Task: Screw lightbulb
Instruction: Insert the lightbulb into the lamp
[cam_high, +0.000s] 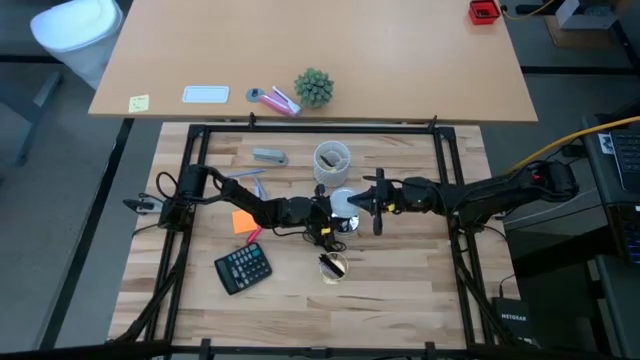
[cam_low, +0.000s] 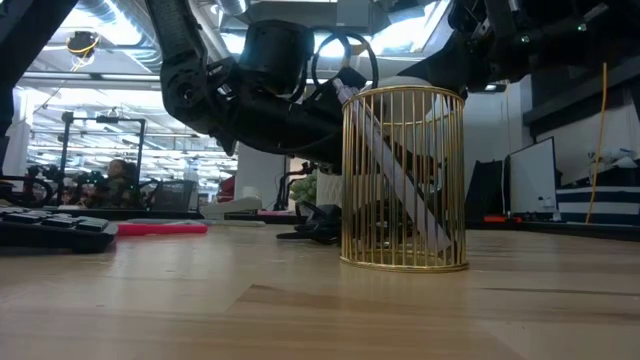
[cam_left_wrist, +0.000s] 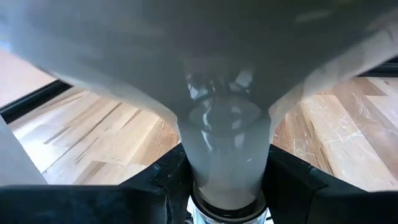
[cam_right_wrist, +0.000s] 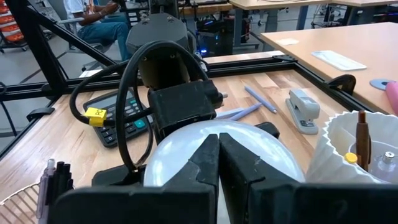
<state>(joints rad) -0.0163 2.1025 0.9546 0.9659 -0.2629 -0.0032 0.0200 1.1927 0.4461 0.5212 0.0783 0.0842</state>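
- A small yellow tag (cam_right_wrist: 94, 113) hangs on the left arm's cable; its writing is too small to read, and so are the keys of the calculator (cam_high: 243, 268).
- The lightbulb (cam_high: 344, 201) sits at the centre of the high view, between both grippers.
- The left gripper (cam_high: 325, 212) reaches in from the left, its fingers (cam_left_wrist: 168, 180) pinching the bulb's narrow neck.
- The right gripper (cam_high: 368, 203) comes from the right, its fingers (cam_right_wrist: 205, 165) pressed together against the bulb's white dome.
- A gold wire basket (cam_low: 404, 178) stands near the camera in the low view.

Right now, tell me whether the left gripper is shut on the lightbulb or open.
Shut on it: in the left wrist view the left gripper has both fingers pressed against the neck of the lightbulb.
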